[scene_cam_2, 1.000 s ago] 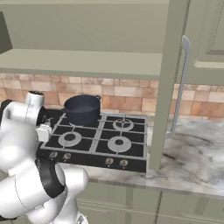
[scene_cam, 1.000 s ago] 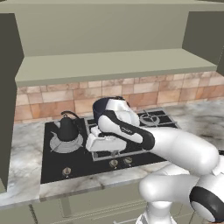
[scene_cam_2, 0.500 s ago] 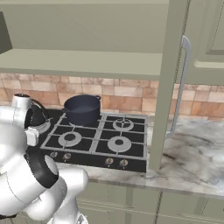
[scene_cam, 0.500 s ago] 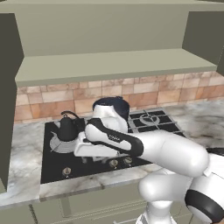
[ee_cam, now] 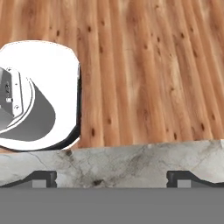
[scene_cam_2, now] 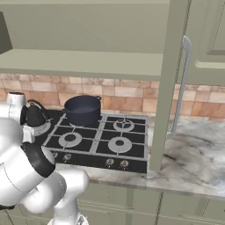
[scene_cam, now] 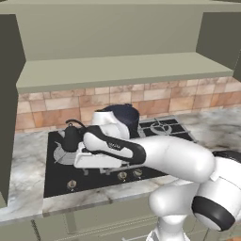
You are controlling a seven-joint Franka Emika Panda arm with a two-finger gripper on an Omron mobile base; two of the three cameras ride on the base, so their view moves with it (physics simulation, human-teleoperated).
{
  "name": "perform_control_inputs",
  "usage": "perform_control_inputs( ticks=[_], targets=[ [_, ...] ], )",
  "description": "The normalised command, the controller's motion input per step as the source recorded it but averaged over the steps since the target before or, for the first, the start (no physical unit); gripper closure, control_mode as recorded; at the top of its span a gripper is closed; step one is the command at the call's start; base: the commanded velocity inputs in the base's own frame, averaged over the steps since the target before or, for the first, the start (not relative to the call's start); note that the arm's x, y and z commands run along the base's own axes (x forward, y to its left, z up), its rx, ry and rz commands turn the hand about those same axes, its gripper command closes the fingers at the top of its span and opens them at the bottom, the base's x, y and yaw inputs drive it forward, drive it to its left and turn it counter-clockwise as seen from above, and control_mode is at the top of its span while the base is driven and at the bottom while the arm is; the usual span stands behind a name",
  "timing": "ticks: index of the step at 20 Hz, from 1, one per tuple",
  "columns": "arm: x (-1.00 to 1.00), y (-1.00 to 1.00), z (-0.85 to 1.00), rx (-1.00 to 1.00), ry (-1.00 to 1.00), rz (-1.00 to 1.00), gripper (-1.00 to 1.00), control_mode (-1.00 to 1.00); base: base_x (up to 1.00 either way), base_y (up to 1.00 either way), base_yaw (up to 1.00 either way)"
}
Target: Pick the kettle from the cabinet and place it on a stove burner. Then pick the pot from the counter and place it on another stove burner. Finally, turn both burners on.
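Burner-lighting stage, both vessels set on the stove.

Kettle (scene_cam: 71, 139), near-black, upright on the large silvery burner (scene_cam_2: 43, 128) at the stove's rear left; loop handle arched on top, its arch seeming to run left–right, spout direction not legible, no marked long axis. Pot (scene_cam_2: 82, 110), navy, upright on the neighbouring rear burner, just beside the kettle, apart from it. Cabinet (scene_cam_2: 168, 83) door standing open at the right, bar handle vertical. Gripper (ee_cam: 111, 178) low at the marbled counter (ee_cam: 113, 164) edge, looking down past it to the floor; tips spread fully wide, nothing between them. Judged: placing done, knobs (scene_cam: 122, 175) on the front strip remain. Next move calls for bringing the spread tips squarely onto one knob, closing, then twisting.
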Motion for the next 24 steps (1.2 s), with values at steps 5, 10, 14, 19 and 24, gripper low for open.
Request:
perform_control_inputs(
  ticks=[5, 10, 14, 19, 24],
  targets=[
    [0.02, 0.19, -0.02, -0.04, 0.0, 0.0, -1.0, -1.0, 0.0, 0.0, 0.0],
    [0.04, 0.26, -0.04, -0.04, 0.0, 0.0, -1.0, -1.0, 0.0, 0.0, 0.0],
    [0.08, 0.27, -0.08, -0.04, 0.0, 0.0, -1.0, -1.0, 0.0, 0.0, 0.0],
    [0.1, 0.24, -0.08, -0.04, 0.0, -0.01, -1.0, -1.0, 0.0, 0.0, 0.0],
    [0.15, 0.22, -0.13, -0.04, 0.0, -0.01, -1.0, -1.0, 0.0, 0.0, 0.0]
  ],
)
